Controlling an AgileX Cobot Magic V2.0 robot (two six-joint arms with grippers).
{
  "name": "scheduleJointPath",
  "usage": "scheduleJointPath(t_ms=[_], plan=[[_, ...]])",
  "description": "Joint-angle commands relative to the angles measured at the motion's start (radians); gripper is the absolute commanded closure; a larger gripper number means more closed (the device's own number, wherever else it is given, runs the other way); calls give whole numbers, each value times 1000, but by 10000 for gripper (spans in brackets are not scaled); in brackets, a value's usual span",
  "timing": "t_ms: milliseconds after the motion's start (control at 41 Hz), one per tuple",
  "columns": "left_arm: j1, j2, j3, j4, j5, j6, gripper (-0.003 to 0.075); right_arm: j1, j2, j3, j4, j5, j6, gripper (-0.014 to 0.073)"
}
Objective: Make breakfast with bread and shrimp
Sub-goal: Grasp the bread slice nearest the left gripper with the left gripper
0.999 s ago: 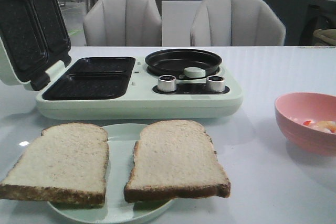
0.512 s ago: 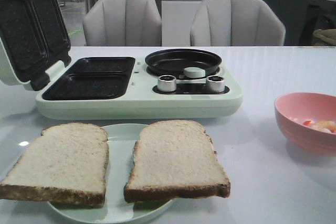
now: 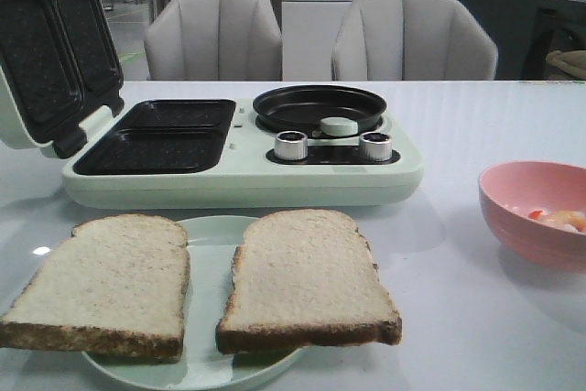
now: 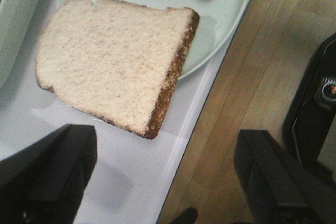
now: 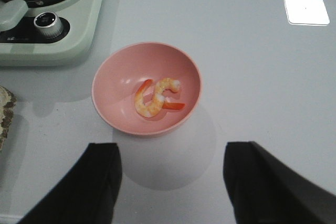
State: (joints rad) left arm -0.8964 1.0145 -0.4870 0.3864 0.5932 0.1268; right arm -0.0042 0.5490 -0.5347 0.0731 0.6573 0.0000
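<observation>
1. Far left: breakfast maker lid (image 3: 50, 52) stands open, tilted back, dark waffle plates facing out.
2. Left tool (image 4: 157, 182): only seen in its wrist view. Jaws spread wide, nothing between them. It hangs over the near edge of the surface (image 3: 458, 318), wood floor (image 4: 252, 77) visible past that edge.
3. Left bread slice (image 3: 105, 281) lies flat on a pale green plate (image 3: 209, 254), its outer end overhanging the plate rim. In the left wrist view the same slice (image 4: 115, 61) sits just ahead of the tool, not touching it.
4. Right bread slice (image 3: 307, 281) lies beside the first on the same plate, narrow gap between them, crusts brown, near corner overhanging the rim.
5. Behind the plate: the breakfast maker base (image 3: 243, 180), pale green. Empty dark sandwich tray (image 3: 160, 135) on its left half, round black pan (image 3: 319, 107) on its right half, two metal knobs (image 3: 291, 145) in front of the pan.
6. Right: pink bowl (image 3: 536, 217) on the surface, well apart from the plate.
7. Shrimp (image 5: 155, 97) lies in the bowl bottom, curled, orange and white with red tails. Can't tell the count.
8. Right tool (image 5: 170, 182): wrist view only. Jaws wide apart, empty, hovering just short of the bowl.
9. Background: two grey chairs (image 3: 215, 34) behind the surface.
</observation>
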Motion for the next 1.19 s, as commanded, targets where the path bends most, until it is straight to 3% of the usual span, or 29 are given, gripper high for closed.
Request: scheduleJointPath(t_ms=[0,171,317,682,1048,1170], plan=[[-57,63,-27,203,-36,-160,136,-5,10,-29,-8,-82,-7,64],[-88,183,-27,498,-34,-421,136,-5,10,-29,-8,-82,-7,64],[-88,268,-27,668,-34,-554,137,-5,10,-29,-8,-82,-7,64],[-88,394,-27,750,-12,-591,150,-5,10,-29,-8,-82,-7,64],[-88,400,-27,749,-14,-593,447,-5,10,-29,-8,-82,-7,64],[-88,400,-27,745,-16,-593,510,-5,10,-29,-8,-82,-7,64]])
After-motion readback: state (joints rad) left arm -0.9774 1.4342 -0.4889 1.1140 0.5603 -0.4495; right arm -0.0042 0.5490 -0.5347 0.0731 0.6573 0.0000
